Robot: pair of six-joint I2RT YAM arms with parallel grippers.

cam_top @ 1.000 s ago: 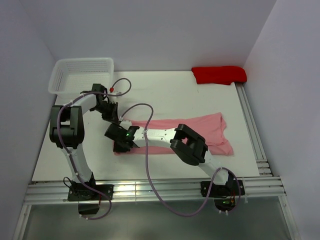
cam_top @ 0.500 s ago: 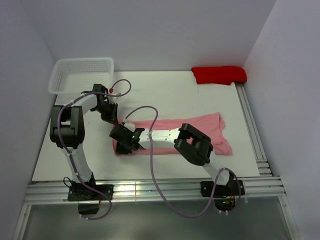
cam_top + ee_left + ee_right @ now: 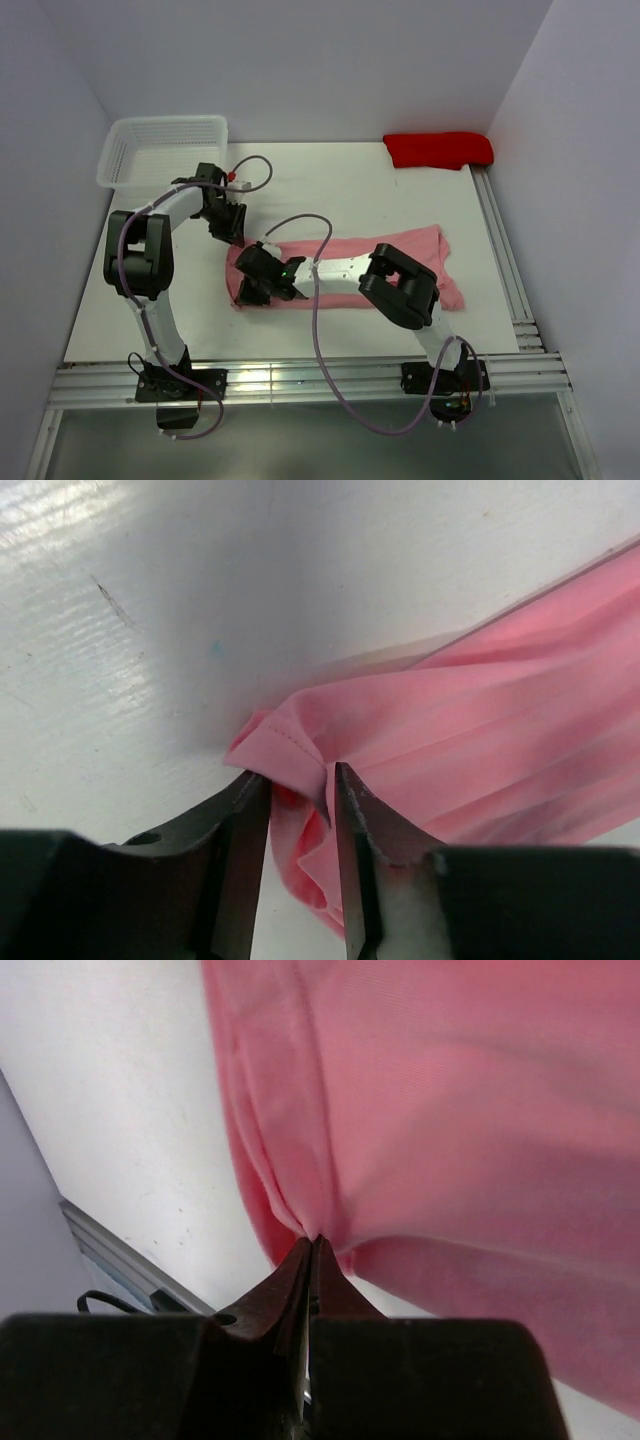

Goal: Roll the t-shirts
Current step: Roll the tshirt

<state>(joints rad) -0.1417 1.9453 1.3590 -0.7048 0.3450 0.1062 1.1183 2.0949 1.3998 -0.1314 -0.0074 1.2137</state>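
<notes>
The light-pink t-shirt (image 3: 345,247) lies folded into a long strip across the middle of the table. My left gripper (image 3: 235,232) hangs over its far-left corner. In the left wrist view the gripper (image 3: 298,778) has its jaws parted, and a loose fold of the t-shirt (image 3: 500,680) sits in the gap. My right gripper (image 3: 248,290) is at the strip's left end, near its front edge. In the right wrist view its tips (image 3: 315,1240) are shut on a pucker of the t-shirt (image 3: 450,1110). The right arm covers the strip's middle.
A white mesh basket (image 3: 160,150) stands at the back left, just beyond the left arm. A red cloth (image 3: 438,149) lies bunched at the back right. Metal rails run along the table's right edge (image 3: 505,270) and front edge (image 3: 300,380).
My left gripper's jaws have parted around the shirt's far-left corner and it has drawn slightly back. My right gripper has turned a little in place, staying shut on the left end.
</notes>
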